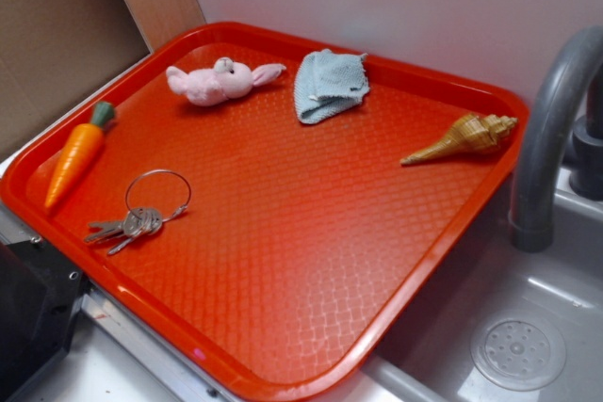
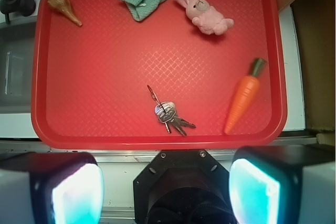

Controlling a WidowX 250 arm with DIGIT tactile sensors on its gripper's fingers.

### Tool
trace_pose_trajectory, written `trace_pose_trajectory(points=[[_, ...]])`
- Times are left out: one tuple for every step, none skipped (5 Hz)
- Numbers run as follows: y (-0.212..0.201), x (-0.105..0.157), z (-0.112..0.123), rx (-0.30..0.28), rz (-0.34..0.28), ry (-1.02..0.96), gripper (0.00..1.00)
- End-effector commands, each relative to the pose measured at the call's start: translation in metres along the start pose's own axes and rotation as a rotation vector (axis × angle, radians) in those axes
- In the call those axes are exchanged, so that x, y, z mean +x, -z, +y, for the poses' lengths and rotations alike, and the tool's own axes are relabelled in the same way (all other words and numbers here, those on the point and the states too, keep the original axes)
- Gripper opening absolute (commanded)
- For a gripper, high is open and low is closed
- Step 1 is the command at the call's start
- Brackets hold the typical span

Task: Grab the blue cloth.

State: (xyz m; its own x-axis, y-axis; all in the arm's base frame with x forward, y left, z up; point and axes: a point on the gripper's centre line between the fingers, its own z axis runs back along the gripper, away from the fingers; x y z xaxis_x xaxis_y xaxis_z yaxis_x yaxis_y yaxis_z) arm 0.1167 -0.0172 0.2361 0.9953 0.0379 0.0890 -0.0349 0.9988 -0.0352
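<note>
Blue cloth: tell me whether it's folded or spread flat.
Folded, loosely: the blue cloth lies bunched with overlapping layers and a turned-over corner on the red tray.

A toy kitchen setup: grey plastic sink [image 1: 528, 327] with faucet [image 1: 551, 138] beside a red tray [image 1: 283, 261]

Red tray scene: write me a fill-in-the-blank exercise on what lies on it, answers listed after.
1. The blue cloth lies directly beside the pink ____.
2. The orange ____ has a green top.
3. The keys hang on a metal ____.
4. The end effector is ____, well short of the cloth, off the red tray.

Answers: bunny; carrot; ring; open
</note>
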Motion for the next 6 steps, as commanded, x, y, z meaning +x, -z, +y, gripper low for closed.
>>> trace_pose_trajectory(points=[[0.000, 0.000, 0.000, 0.000, 0.000, 0.000, 1.00], [0.026, 0.047, -0.013, -0.006, -0.105, 0.042, 1.00], [0.038, 0.095, -0.025, -0.038, -0.240, 0.087, 1.00], [0.068, 0.141, -0.040, -0.139, -0.324, 0.189, 1.00], [0.106, 0.169, -0.048, -0.046, -0.294, 0.214, 1.00], [0.127, 0.179, -0.044, -0.028, -0.260, 0.152, 1.00]])
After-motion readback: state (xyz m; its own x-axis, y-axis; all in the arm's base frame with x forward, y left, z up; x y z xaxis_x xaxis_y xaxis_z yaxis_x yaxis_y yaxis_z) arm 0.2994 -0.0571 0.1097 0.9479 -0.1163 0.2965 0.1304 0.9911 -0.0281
